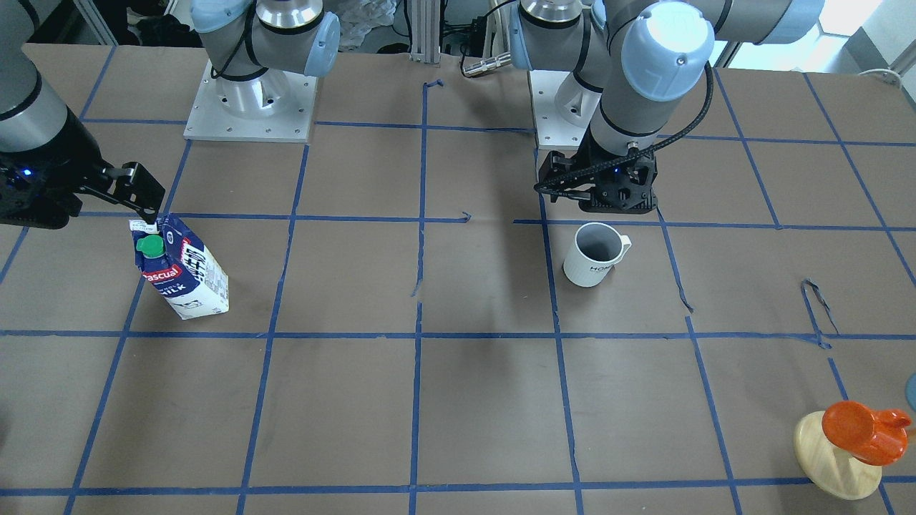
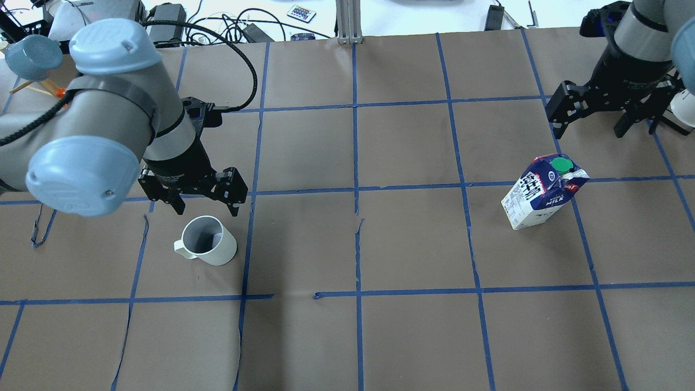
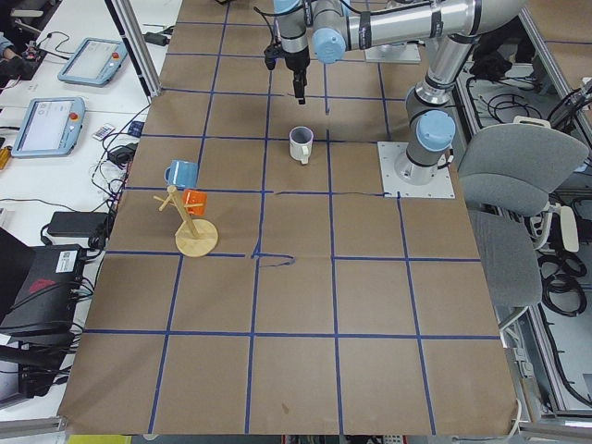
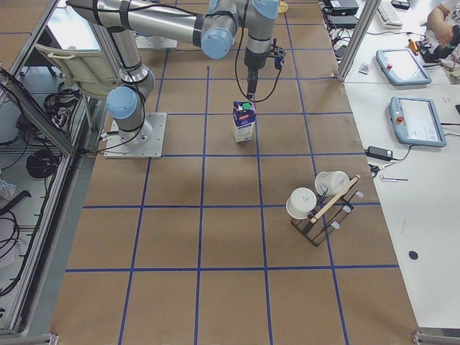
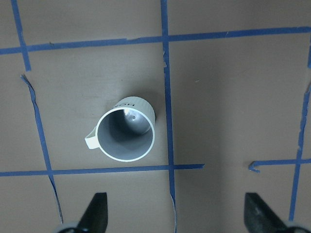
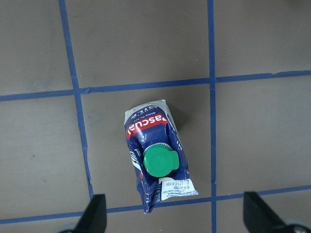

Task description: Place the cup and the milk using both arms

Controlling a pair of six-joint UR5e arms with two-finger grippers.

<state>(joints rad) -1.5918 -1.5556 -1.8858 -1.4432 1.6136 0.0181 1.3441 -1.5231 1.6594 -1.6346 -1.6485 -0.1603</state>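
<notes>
Cup (image 2: 209,247) stands upright on the bench (image 2: 380,244), with the left claw (image 2: 206,209) spread open just above it. Milk (image 2: 543,198) stands well apart from the cup, near the right claw (image 2: 591,127), which is also spread. Probably nothing is grasped yet.

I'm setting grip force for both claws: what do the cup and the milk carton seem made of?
The cup looks like glazed ceramic, though hard plastic is possible: thick white wall, smooth grey inside with a small glint. The milk carton looks like coated paperboard: printed, faintly glossy panels folded into a slanted top. Its green cap appears to be moulded plastic, with a ridged edge.
</notes>
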